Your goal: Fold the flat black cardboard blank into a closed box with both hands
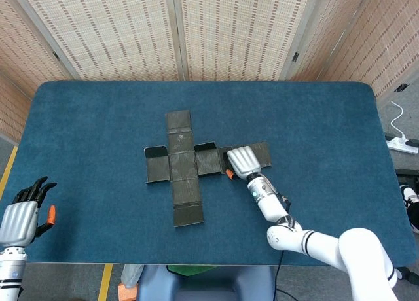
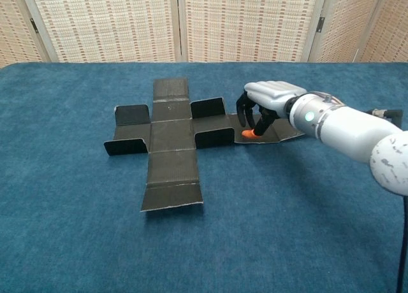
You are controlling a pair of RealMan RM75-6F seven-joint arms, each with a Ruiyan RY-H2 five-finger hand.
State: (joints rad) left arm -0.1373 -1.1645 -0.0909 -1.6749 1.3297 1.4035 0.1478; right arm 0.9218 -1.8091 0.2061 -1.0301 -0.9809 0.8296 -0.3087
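Only overhead, left hand (image 1: 23, 217) visible.

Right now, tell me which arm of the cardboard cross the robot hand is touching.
The arm toward the robot's right: the right robot hand has its fingertips on it. The other three arms of the black cardboard blank lie untouched.

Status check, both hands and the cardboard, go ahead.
Right hand fingertips down on blank's right flap. Left hand off the blank, holding nothing. Blank mostly flat, unfolded.

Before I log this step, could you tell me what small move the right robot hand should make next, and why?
Probably lift the right flap upward: the right robot hand already has fingertips down on it, while the cardboard blank lies mostly flat.
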